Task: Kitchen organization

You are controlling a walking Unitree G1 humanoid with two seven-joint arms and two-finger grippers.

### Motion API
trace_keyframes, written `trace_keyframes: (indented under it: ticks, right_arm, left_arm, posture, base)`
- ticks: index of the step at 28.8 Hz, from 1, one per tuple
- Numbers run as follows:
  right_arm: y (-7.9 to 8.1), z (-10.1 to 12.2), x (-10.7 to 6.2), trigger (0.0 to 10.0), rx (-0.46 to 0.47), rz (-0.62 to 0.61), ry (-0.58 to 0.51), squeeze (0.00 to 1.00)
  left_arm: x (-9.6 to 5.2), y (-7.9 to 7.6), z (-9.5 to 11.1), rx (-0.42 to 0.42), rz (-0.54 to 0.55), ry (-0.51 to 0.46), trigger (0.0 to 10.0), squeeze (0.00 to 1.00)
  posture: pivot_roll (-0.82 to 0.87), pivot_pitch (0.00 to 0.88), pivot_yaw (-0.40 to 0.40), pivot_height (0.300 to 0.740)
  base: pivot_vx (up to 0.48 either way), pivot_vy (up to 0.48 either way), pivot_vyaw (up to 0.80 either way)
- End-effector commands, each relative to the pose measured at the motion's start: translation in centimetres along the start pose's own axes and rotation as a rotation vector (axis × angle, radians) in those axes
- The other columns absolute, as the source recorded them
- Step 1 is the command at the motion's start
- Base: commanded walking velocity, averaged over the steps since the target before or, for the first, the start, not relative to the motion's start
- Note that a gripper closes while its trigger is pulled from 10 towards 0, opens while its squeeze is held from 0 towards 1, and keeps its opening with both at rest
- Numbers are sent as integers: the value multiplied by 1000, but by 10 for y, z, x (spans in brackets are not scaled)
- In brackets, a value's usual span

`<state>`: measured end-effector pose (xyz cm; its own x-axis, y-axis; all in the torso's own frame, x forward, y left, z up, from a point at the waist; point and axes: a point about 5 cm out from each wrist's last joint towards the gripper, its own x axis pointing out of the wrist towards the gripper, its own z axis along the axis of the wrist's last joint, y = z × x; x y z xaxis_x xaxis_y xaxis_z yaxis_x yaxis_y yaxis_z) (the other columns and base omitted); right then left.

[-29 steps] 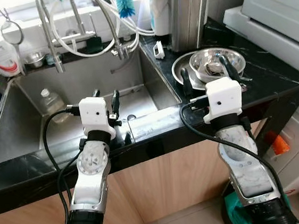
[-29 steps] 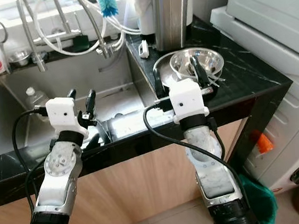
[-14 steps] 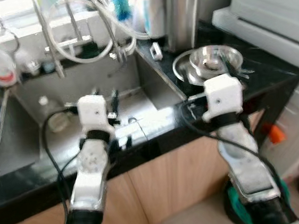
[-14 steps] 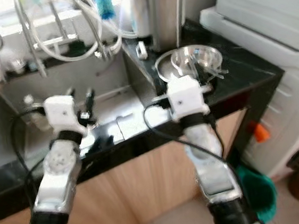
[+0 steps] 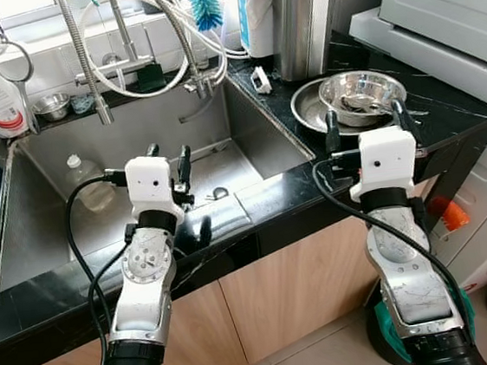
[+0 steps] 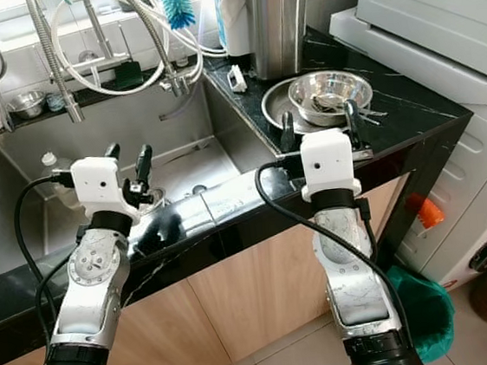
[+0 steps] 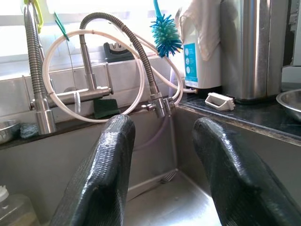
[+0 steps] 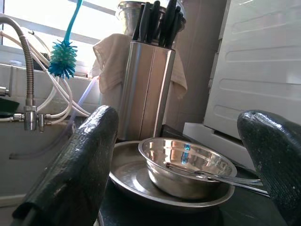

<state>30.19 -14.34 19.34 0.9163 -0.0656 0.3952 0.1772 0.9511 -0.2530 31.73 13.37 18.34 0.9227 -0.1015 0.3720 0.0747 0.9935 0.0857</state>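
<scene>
I hold both arms raised forward, left gripper (image 5: 168,159) on the left with fingers parted, right gripper (image 5: 366,122) on the right spread wider.

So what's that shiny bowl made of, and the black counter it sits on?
The bowl looks like polished metal, probably stainless steel: it mirrors the light and its surroundings. The plate under it looks the same. The counter seems to be glossy black stone, maybe marble or granite, since pale veins run through it. It could also be a stone-look surface.
</scene>
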Motion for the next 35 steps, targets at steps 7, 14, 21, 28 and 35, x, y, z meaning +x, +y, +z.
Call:
trace_keyframes:
  ticks: [7, 14, 21, 28, 35]
  right_arm:
    - [-1, 9, 1, 10000, 8, -17, -22, 0]
    - [-24, -16, -4, 10000, 150, -164, 140, 0]
    - [-32, -21, -5, 10000, 220, -154, 151, 0]
    - [-24, -9, 0, 10000, 191, -78, 71, 0]
    - [-34, -17, 1, 10000, 337, -125, 123, 612]
  left_arm:
    - [0, 2, -2, 7, 5, 7, 10000, 0]
    - [0, 3, -3, 12, 5, 12, 10000, 0]
    - [1, 4, -3, 17, 10, 16, 10000, 0]
    - [1, 4, -2, 16, 14, 11, 10000, 0]
    - [1, 3, -2, 15, 11, 10, 10000, 0]
  posture:
    - [-211, 0, 82, 740]
    - [-209, 0, 85, 740]
    - [-204, 0, 81, 740]
    - [-201, 0, 79, 740]
    - [-205, 0, 77, 740]
  base:
    - [0, 0, 0]
    - [0, 0, 0]
    - [0, 0, 0]
    - [0, 0, 0]
    - [0, 0, 0]
